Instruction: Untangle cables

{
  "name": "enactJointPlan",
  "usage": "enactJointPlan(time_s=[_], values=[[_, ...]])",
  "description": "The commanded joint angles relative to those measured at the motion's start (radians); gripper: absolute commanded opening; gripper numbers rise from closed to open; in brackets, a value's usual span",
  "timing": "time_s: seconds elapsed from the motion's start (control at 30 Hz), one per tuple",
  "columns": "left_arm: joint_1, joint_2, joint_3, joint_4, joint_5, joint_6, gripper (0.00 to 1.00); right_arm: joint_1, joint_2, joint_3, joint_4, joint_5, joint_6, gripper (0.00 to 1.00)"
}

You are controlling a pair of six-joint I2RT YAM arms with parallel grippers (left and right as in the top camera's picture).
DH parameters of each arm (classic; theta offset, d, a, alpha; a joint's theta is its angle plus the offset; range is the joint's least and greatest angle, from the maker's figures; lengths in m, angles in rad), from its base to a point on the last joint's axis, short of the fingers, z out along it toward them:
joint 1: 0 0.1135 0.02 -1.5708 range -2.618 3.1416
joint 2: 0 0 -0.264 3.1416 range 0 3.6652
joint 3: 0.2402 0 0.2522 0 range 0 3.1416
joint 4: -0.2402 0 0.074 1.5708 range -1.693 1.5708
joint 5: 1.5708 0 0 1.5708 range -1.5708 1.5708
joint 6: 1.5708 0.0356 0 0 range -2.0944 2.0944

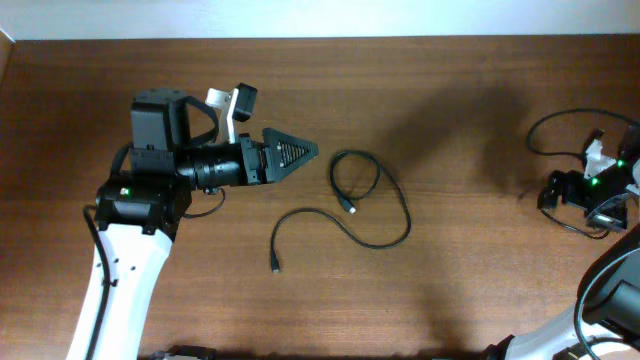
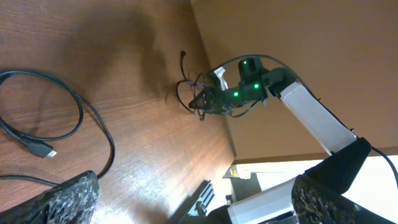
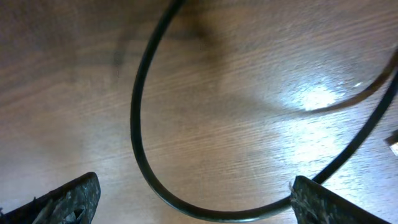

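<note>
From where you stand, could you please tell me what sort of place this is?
Probably a robotics lab workbench: a wooden table with a left arm and a right arm at it, loose black cables lying on it, and a plain wall beside it.

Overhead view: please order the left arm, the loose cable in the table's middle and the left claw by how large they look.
1. Left arm: largest.
2. Loose cable: thin, but its loops spread wide.
3. Left claw: smallest; it may sit nearer the camera, yet the order seems safe.
</note>
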Motion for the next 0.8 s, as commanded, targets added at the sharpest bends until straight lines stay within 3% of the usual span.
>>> enactJointPlan(time_s=[0.0,0.07,0.13,0.2,0.37,0.57,0.6,0.7,0.77], values=[[0.004,-0.009,0.006,0.003,0.014,-0.002,0.99,0.005,0.0,-0.069,0.069,0.009,-0.02,0.97],[0.004,-0.009,0.006,0.003,0.014,-0.002,0.99,0.005,0.0,-0.117,0.128,0.008,-0.045,0.94],[0.004,-0.009,0.006,0.003,0.014,-0.002,0.99,0.005,0.0,-0.199,0.219,0.008,-0.045,0.74],[0.004,-0.009,0.006,0.003,0.011,-0.01,0.99,0.005,0.0,-0.235,0.289,0.006,-0.04,0.04],[0.004,-0.009,0.006,0.003,0.006,-0.01,0.99,0.005,0.0,-0.164,0.351,-0.251,-0.034,0.04],[0.004,-0.009,0.006,0.002,0.008,-0.018,0.99,-0.035,-0.008,0.209,0.264,-0.294,-0.033,0.04],[0.004,-0.009,0.006,-0.002,0.009,-0.021,1.0,-0.056,-0.008,0.285,0.263,-0.293,-0.005,0.04],[0.004,-0.009,0.006,-0.054,0.011,-0.019,0.99,-0.147,-0.008,0.457,0.313,-0.291,0.261,0.04],[0.004,-0.009,0.006,-0.054,0.011,-0.019,0.99,-0.208,-0.008,0.506,0.329,-0.265,0.33,0.04]])
